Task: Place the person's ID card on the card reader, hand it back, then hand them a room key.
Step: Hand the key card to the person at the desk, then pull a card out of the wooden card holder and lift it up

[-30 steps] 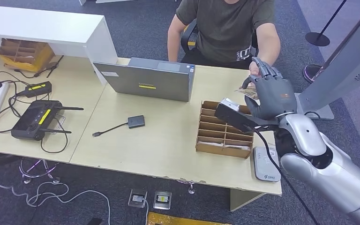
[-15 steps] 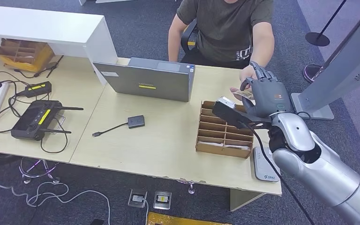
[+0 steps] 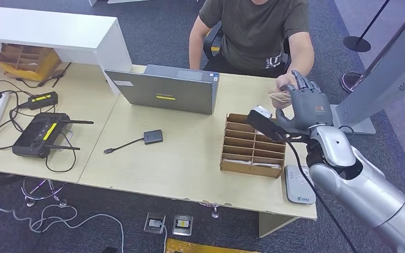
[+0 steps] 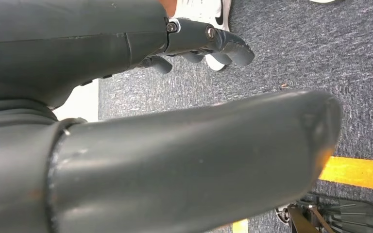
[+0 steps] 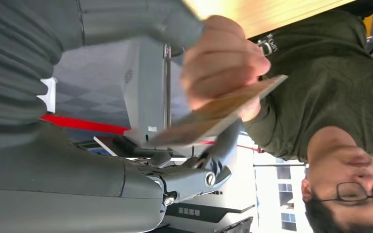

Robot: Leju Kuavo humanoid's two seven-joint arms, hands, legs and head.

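A tan card (image 3: 278, 97) is at the table's far right edge, pinched in the person's hand (image 3: 285, 81). My right hand (image 3: 308, 108) is raised just beside and below it, fingers pointing up. In the right wrist view the card (image 5: 223, 111) is blurred in the person's fingers (image 5: 223, 58); my thumb is off it and one dark finger (image 5: 209, 177) lies near its lower edge. The white card reader (image 3: 299, 185) lies at the table's near right corner. My left hand (image 4: 150, 145) hangs over the carpet, holding nothing.
A cardboard divider box (image 3: 253, 145) with cards stands left of my right arm. A grey laptop (image 3: 163, 89) sits mid-table, with a small black dongle (image 3: 153, 136) in front. A controller (image 3: 39, 134) and cables lie at the left. A grey stand base (image 3: 356, 121) is at the right.
The person's hand has closed on the card and drawn it up and away from my right hand. My right hand has shifted slightly right and its hold has loosened.
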